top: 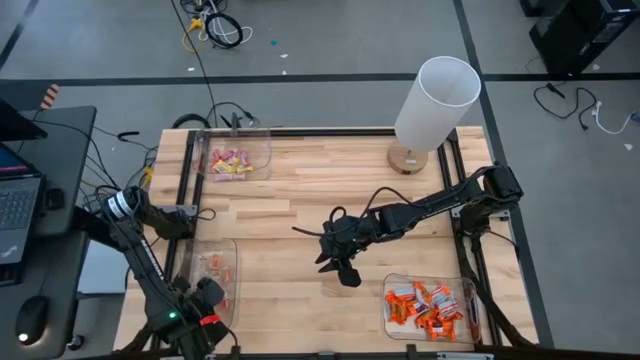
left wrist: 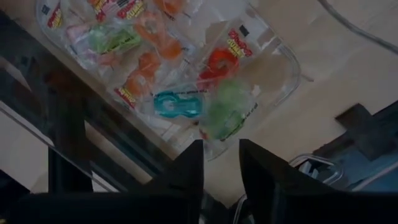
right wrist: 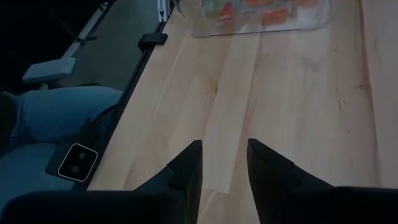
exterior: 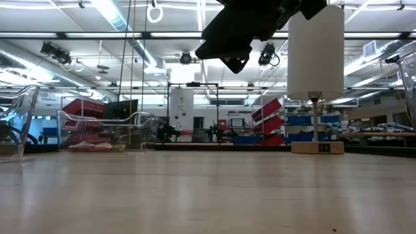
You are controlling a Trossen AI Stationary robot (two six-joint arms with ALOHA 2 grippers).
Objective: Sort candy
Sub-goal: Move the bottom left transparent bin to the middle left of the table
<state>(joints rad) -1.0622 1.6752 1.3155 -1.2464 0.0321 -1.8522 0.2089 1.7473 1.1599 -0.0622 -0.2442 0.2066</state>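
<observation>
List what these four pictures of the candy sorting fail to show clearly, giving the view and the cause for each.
- Left gripper: high view, fingers hidden beneath its own wrist.
- Pink and yellow candy: high view, wrappers too small to read.
- Lamp: low view, top partly hidden by the right arm.
- Orange candy: absent from the low view.

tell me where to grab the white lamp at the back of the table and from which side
Take the white lamp by its thin stem between shade and wooden base, seen in the low view. Come in level from the table's middle, where the right gripper hangs open. The wide shade looks too broad for the jaws and blocks a grasp from above.
</observation>
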